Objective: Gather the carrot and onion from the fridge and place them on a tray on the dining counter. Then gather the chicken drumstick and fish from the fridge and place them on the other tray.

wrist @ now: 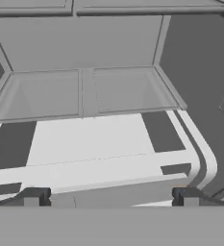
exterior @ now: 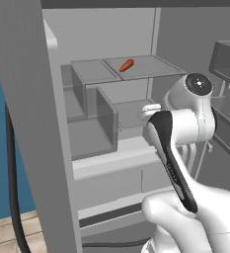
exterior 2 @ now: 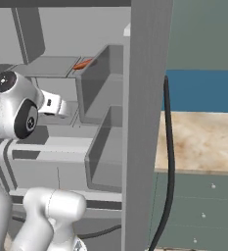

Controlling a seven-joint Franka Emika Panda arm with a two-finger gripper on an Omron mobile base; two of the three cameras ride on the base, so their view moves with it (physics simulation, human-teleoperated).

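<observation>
The gripper (wrist: pixel 111 196) is wide open and holds nothing. The carrot (exterior: pixel 127 64) lies on an upper fridge shelf (exterior: pixel 151 66).

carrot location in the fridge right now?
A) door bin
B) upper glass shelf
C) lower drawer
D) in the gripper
B: the carrot lies on the upper glass shelf, well above the gripper, whose fingers stand wide apart with nothing between them.
</observation>
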